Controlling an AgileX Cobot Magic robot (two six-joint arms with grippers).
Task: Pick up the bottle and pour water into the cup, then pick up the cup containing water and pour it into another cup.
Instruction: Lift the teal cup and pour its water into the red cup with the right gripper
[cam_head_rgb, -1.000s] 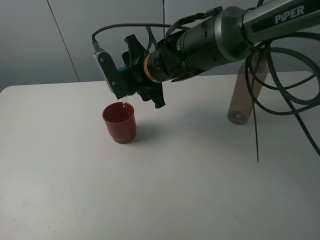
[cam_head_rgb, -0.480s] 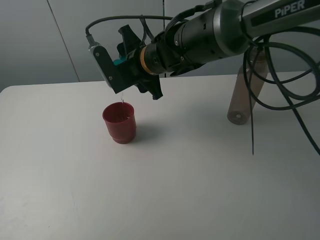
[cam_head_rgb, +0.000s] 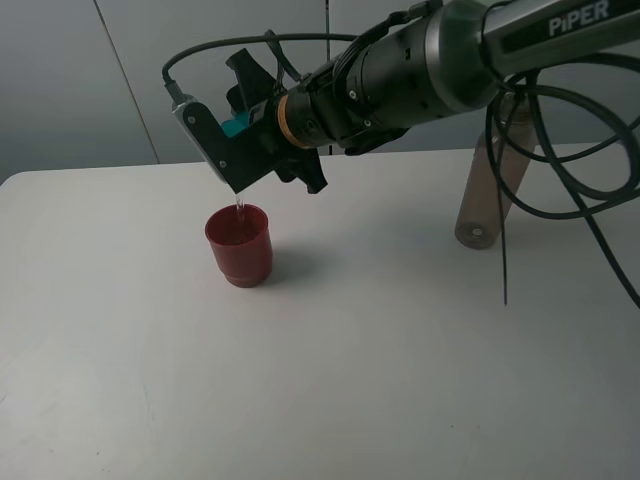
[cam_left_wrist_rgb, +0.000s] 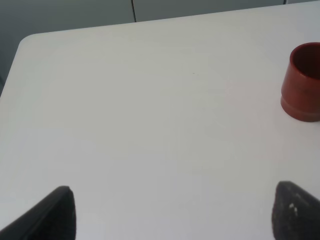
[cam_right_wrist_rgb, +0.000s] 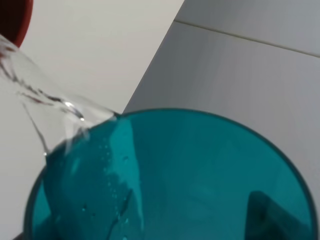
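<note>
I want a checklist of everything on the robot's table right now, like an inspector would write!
Surface: white table, bare apart from the red cup and the bottle; no spill seen.
Job's things: teal cup tipped over the red cup, a thin stream of water running down into it. Bottle stands upright at the far right, partly behind cables.
Clutter: nothing seen.
Grippers: right gripper shut on the teal cup, above the red cup. Left gripper open, holding nothing, high over bare table.
Cables: black cables hang from the right arm in loops, in front of the bottle.
Surroundings: grey wall panels behind the table.
</note>
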